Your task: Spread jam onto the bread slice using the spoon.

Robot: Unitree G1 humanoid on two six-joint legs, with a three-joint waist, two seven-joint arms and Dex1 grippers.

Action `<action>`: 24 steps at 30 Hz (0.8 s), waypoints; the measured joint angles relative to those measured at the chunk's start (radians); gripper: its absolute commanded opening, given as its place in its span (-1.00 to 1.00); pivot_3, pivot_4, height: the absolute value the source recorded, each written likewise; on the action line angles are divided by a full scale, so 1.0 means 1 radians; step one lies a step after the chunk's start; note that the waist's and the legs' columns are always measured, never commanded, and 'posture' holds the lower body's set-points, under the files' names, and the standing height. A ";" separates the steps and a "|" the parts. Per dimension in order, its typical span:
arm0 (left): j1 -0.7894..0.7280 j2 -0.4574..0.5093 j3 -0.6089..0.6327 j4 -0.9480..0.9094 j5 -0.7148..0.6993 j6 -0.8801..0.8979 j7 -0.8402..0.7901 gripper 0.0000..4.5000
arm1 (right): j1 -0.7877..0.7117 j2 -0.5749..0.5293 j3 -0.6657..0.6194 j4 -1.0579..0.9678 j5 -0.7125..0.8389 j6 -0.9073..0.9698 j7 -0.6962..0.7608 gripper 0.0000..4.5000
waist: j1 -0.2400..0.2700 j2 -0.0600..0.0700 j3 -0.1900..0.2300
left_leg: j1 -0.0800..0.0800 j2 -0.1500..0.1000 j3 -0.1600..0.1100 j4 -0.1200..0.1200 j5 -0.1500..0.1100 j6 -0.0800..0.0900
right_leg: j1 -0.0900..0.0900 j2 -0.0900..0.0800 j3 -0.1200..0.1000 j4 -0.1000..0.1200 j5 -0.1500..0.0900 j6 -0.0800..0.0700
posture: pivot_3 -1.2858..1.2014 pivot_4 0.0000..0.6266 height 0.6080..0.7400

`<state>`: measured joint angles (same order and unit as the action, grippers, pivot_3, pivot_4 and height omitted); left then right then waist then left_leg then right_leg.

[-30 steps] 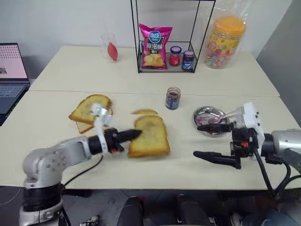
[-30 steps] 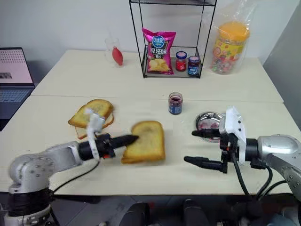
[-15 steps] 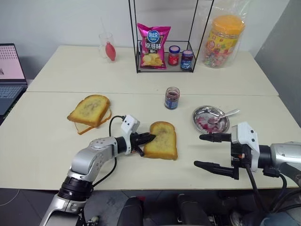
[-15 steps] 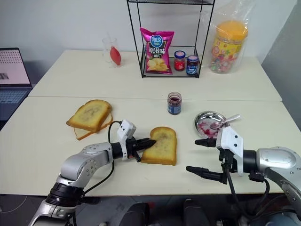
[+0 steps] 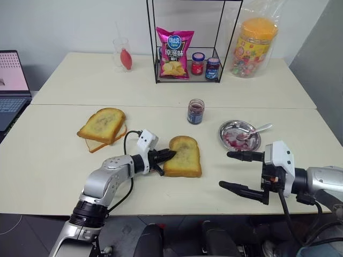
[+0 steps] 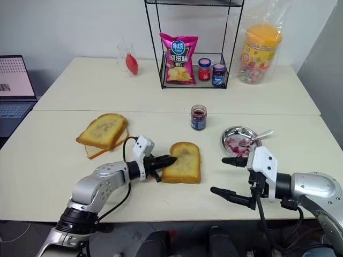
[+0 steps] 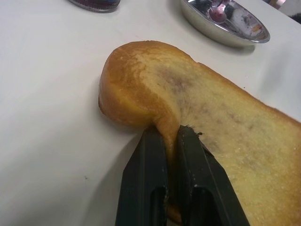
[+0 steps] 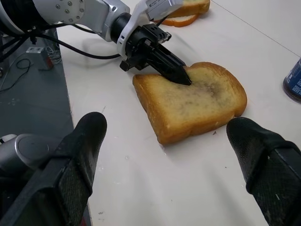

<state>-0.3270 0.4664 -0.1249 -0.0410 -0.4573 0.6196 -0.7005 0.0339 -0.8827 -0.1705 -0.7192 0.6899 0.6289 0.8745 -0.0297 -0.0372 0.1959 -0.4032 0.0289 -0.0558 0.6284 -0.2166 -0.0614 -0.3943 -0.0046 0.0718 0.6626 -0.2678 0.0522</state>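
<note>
While its left gripper [image 5: 165,156] pinches the crust of the bread slice [image 5: 184,157], a humanoid robot readies toast for jam at a cream table [image 5: 53,155].

From left: a laptop [image 5: 10,80] sits at the table's edge, and a pile of toast slices [image 5: 103,127] lies well apart from the working slice, which lies flat near the front, seemingly steadied by its left edge so it will not slide under a spoon. Behind stand a glass [image 5: 122,52] and a wire rack [image 5: 188,43] holding a chip bag [image 5: 174,45] and two small capped jars [image 5: 206,64]. The jam [image 5: 196,111] waits in its jar just behind the slice. To the right, the spoon [image 5: 253,131] rests untouched in a smeared metal dish [image 5: 239,136], a candy tub [image 5: 256,47] beyond. Nearest, the right gripper [image 5: 241,171] hovers with jaws spread wide and empty, close before the dish; nothing appears to block its reach.
</note>
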 measured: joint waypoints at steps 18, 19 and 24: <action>0.114 0.188 0.111 -0.085 0.152 -0.223 -0.023 0.98 | 0.032 0.042 -0.045 -0.016 0.001 -0.007 -0.062 1.00 | 0.000 0.000 0.000 | 0.000 0.000 0.000 -0.001 0.000 0.000 | 0.000 0.000 0.000 0.000 -0.001 -0.001 | 0.03 -0.52 1.00; 0.116 0.194 0.120 -0.083 0.159 -0.242 -0.031 0.98 | 0.035 0.044 -0.046 -0.017 0.000 -0.007 -0.071 1.00 | 0.001 0.000 0.000 | 0.000 0.000 0.001 -0.001 0.000 0.000 | 0.000 -0.001 0.000 -0.001 -0.001 -0.002 | 0.03 -0.52 1.00; 0.075 0.199 0.127 -0.154 0.098 -0.256 -0.135 0.98 | 0.056 0.227 -0.131 0.016 -0.058 -0.074 -0.246 1.00 | 0.009 0.000 0.000 | -0.003 0.000 -0.001 0.000 0.000 0.000 | 0.000 -0.001 -0.001 -0.001 -0.003 -0.004 | 0.03 -0.52 1.00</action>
<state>-0.2516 0.6651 0.0020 -0.1948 -0.3592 0.3635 -0.8351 0.0903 -0.6562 -0.3013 -0.7029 0.6323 0.5546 0.6284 -0.0210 -0.0377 0.1961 -0.4059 0.0289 -0.0568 0.6289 -0.2165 -0.0615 -0.3947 -0.0052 0.0704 0.6619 -0.2703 0.0477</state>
